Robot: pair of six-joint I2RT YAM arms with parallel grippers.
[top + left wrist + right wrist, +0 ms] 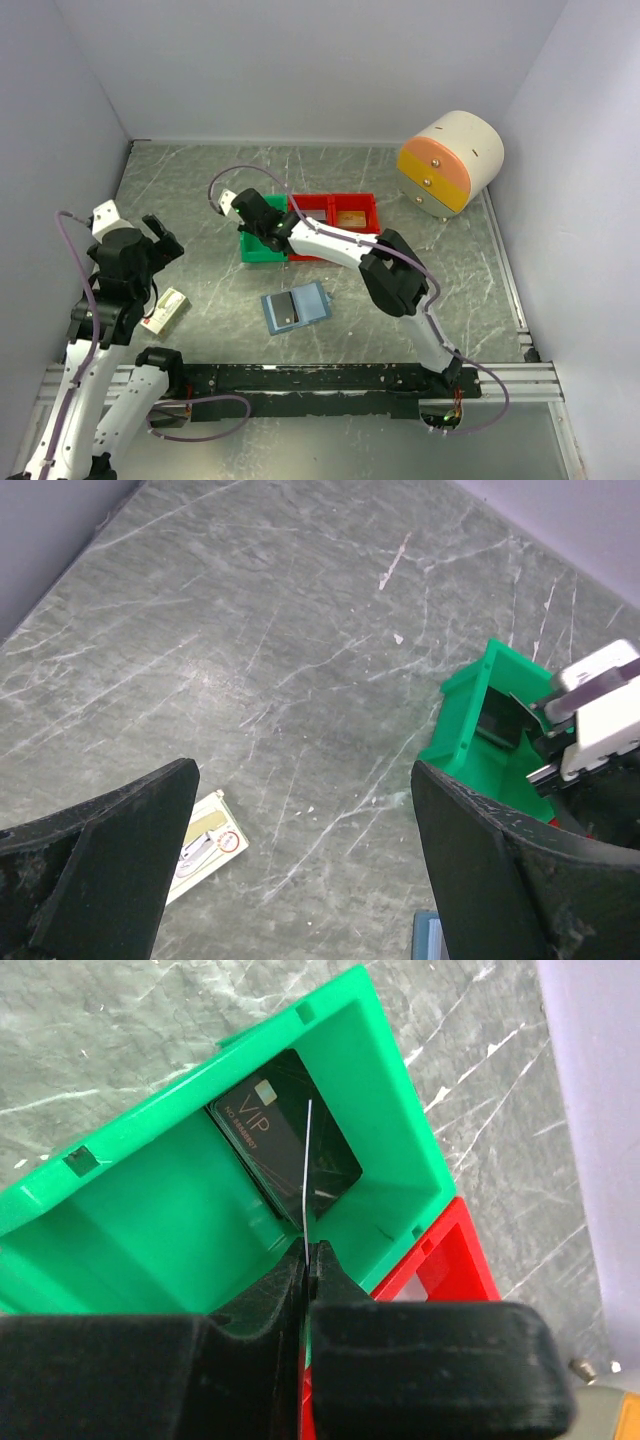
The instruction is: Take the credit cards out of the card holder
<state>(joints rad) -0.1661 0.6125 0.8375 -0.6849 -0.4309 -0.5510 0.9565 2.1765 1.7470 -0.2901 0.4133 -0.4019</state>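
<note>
The card holder (297, 307) lies open on the table in front of the bins, with a dark grey card (286, 311) on its left half. Its corner shows in the left wrist view (428, 936). My right gripper (308, 1250) is shut on a thin credit card (306, 1170), seen edge-on, held upright over the green bin (120, 1190). A black card marked VIP (270, 1135) lies in that bin. In the top view the right gripper (262, 222) is over the green bin (262, 250). My left gripper (305, 860) is open and empty above the table, at the left (160, 240).
A cream-and-red small box (165, 310) lies near the left arm and also shows in the left wrist view (205, 845). Red bins (353, 212) adjoin the green bin on its right. A cream-and-orange rounded drawer unit (450, 162) stands at the back right. Walls enclose the table.
</note>
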